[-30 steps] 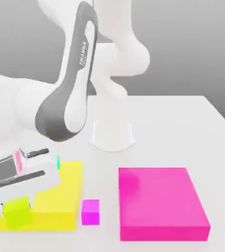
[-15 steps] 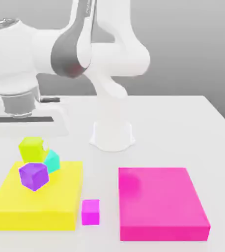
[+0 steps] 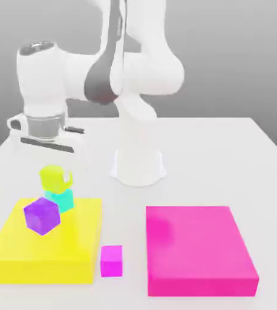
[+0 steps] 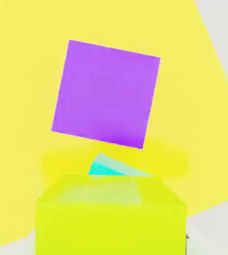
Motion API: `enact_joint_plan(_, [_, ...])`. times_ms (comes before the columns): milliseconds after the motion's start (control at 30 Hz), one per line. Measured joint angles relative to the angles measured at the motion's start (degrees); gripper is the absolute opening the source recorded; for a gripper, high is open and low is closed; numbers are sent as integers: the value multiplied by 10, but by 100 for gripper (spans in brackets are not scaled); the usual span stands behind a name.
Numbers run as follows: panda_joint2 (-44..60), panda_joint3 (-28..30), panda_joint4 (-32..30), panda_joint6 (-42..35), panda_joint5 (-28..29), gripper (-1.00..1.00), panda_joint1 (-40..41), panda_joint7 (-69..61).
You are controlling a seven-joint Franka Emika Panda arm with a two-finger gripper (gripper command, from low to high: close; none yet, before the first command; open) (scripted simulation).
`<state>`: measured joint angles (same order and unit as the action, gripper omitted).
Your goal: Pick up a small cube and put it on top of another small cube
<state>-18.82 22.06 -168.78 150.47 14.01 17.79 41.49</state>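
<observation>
The small lime cube (image 3: 51,180) is directly below the hand, at the level of the fingers (image 3: 67,176); I cannot tell whether they pinch it or are already spread. It has no long axis to follow, so the relation that matters is the vertical one. Under it is the small teal cube (image 3: 62,201), on the yellow block (image 3: 68,242), and the lime cube lies over it, a little toward the exterior view's left. Whether the two faces touch fully, I cannot tell. The purple cube (image 3: 42,216) is on the same block, just beside the teal one. In my judgement the placing is almost complete: the next move should be to free the lime cube and rise straight up, because a sideways pull could drag it from its support.
</observation>
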Motion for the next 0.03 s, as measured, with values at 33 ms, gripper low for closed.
enact_joint_plan(33, [0, 0, 0, 0, 0, 100, 0, 0])
